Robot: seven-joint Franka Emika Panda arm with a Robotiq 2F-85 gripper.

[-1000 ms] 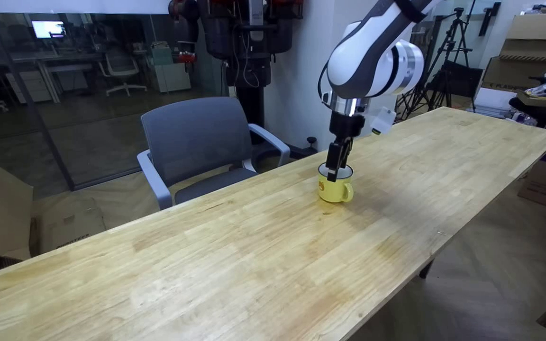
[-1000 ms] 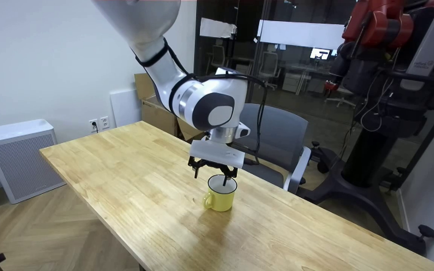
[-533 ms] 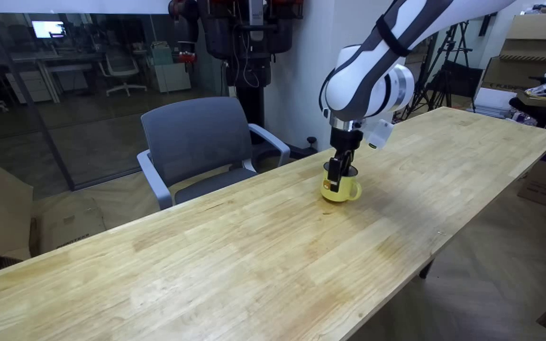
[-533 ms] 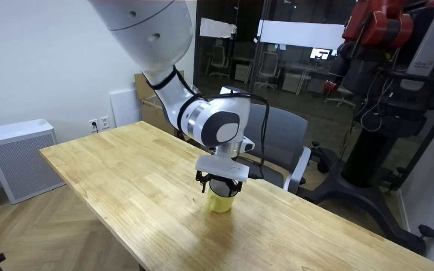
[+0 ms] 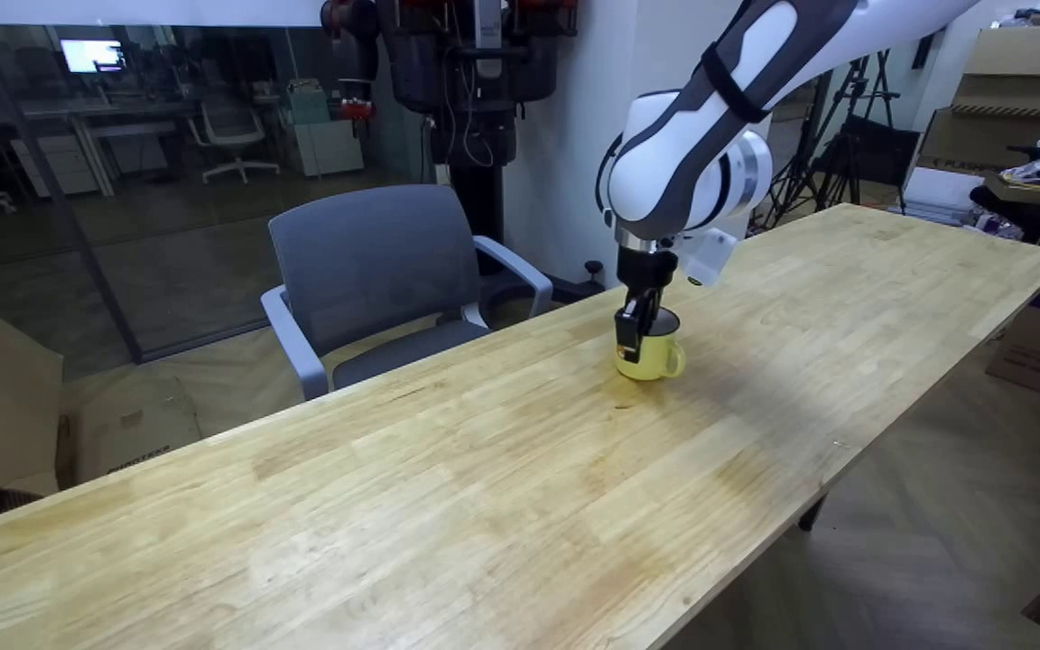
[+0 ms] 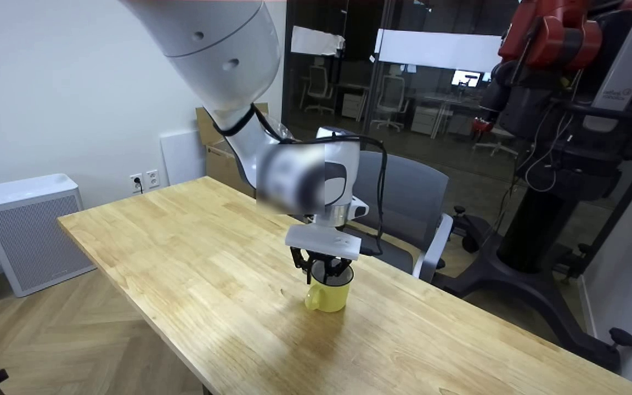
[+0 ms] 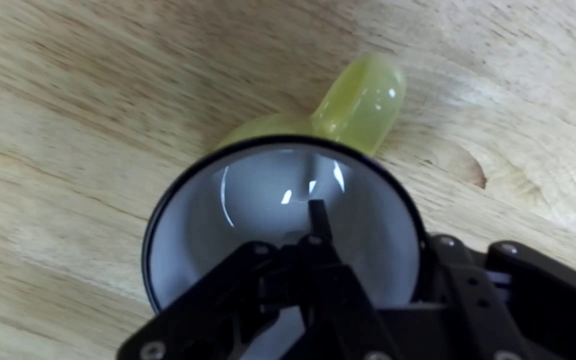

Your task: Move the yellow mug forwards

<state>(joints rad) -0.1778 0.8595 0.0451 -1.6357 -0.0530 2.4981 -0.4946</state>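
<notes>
Black tool (image 6: 317, 281), spread, straddles the curved wall of the glossy yellow mug (image 6: 334, 299) on the grained wooden table (image 6: 190, 258)

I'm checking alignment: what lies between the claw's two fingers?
The yellow mug's wall: the wrist view shows one finger inside it, an exterior view the other finger outside.

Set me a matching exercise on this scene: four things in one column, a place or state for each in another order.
Things
1. yellow mug
2. Robotiq gripper
3. office chair
4. white air purifier

Places and states
A. one finger inside the mug, the other outside
B. on the floor, near the wall
C. on the wooden table, open end up
D. grey, beside that table's long edge

Pairs: 1-C; 2-A; 3-D; 4-B
</notes>
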